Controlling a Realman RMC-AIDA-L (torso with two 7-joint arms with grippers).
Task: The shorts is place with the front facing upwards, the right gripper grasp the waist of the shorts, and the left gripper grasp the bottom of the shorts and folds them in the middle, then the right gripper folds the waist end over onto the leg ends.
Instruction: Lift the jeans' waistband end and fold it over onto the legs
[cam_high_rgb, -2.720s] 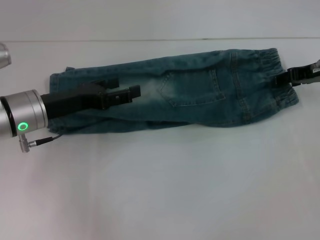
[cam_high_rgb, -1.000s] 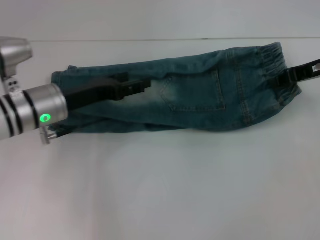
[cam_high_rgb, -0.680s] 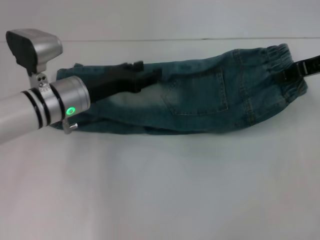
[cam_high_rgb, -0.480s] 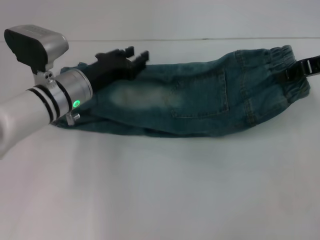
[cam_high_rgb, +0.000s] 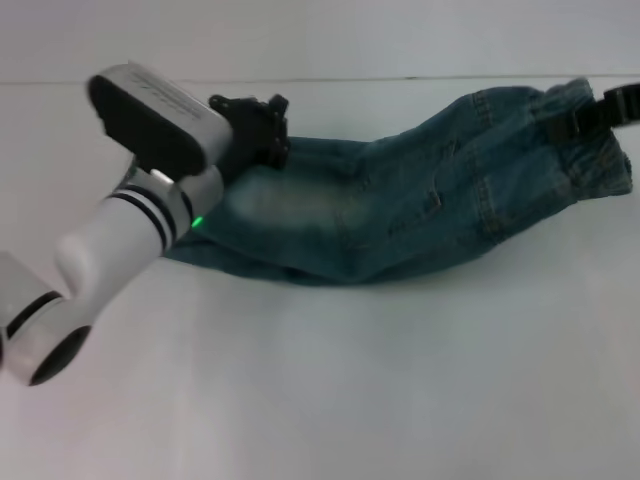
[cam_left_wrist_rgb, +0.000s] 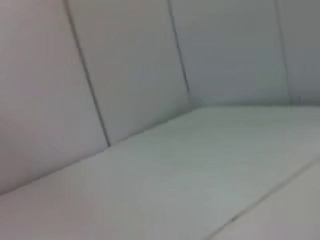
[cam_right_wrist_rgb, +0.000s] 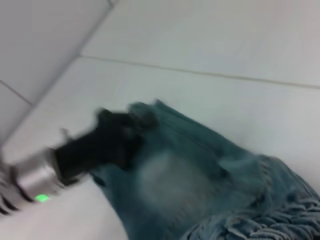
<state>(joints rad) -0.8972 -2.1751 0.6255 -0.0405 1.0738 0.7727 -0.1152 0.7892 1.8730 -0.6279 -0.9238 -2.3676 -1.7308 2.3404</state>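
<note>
denim shorts (cam_high_rgb: 400, 210) across far tabletop (cam_high_rgb: 400, 400), leg ends below empty left tool (cam_high_rgb: 255, 125), waist clamped in right tool (cam_high_rgb: 598, 108); best lifted level, moved together.

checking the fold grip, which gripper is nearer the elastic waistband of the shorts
Right. The right gripper is at the waistband on the shorts, at their right end. The left gripper is at the opposite, leg end.
</note>
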